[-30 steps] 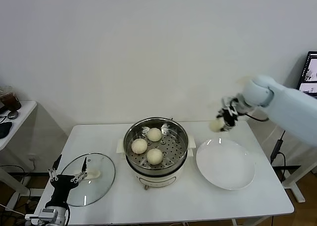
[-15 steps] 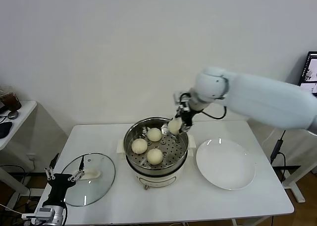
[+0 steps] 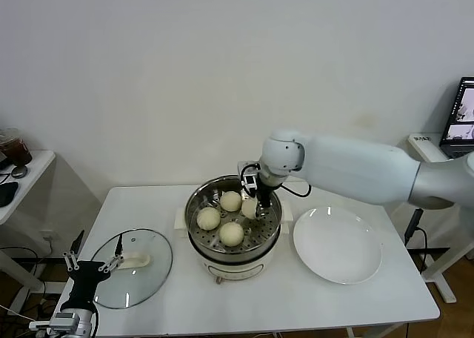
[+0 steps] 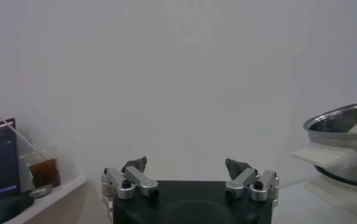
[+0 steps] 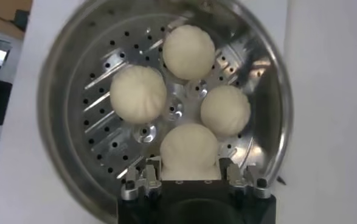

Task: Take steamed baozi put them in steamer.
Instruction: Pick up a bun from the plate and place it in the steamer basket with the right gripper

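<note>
The steamer (image 3: 192,206) stands mid-table, its perforated tray (image 5: 99,128) showing. Three steamed baozi (image 3: 231,201) (image 3: 208,218) (image 3: 232,233) lie on the tray. A fourth baozi (image 5: 189,149) sits low over the tray's right side, and my right gripper (image 3: 254,207) is shut on it, a finger on each side. In the right wrist view the other buns (image 5: 188,52) (image 5: 138,93) (image 5: 225,109) lie just beyond it. My left gripper (image 3: 92,262) hangs open and empty at the table's front left corner, its fingers (image 4: 135,165) spread wide.
An empty white plate (image 3: 337,245) lies right of the steamer. The glass lid (image 3: 144,264) rests flat on the table at the left, beside my left gripper. A side table (image 3: 22,171) stands far left. The steamer's rim (image 4: 342,119) shows in the left wrist view.
My right arm carried the baozi from beyond the plate leftwards over the steamer and lowered it down to the tray. The left arm has barely shifted.
</note>
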Available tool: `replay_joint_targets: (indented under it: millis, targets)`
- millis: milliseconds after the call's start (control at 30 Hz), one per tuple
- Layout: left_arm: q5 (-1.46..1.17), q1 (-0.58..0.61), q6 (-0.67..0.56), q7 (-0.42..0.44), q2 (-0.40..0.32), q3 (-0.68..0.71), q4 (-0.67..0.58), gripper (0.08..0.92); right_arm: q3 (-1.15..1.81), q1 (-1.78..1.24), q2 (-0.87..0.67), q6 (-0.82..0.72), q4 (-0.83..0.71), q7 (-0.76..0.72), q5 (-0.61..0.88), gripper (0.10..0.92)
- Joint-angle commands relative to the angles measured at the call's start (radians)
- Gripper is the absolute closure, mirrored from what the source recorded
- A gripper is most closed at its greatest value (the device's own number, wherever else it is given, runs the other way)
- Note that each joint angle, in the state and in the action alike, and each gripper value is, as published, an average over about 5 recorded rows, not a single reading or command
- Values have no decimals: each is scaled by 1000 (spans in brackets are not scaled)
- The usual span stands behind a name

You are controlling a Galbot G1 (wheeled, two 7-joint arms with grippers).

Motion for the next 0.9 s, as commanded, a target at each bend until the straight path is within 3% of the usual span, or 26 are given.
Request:
replay_joint_targets:
  millis: [33, 233, 500, 600, 733, 900]
  targets:
    - [0, 1, -1, 0, 0, 0, 0, 177, 17, -72, 38, -12, -63, 14, -59, 463]
    - [0, 4, -1, 0, 0, -2, -2, 177, 34, -66, 24, -22, -42, 23, -33, 441]
    - [0, 0, -1, 0, -2, 0, 1, 177, 89, -18, -61, -44, 57, 52, 22, 241]
    - [0, -3, 0, 0, -2, 2, 2, 177, 136, -24, -127, -50, 119, 98, 45, 208]
    - [-5, -4, -1, 0, -1, 2, 2, 177, 250, -96, -244, -25, 246, 258, 100, 203]
    - [-23, -5, 2, -3, -3, 5, 2, 177, 469, -348, -407, 139, 381, 548, 194, 203]
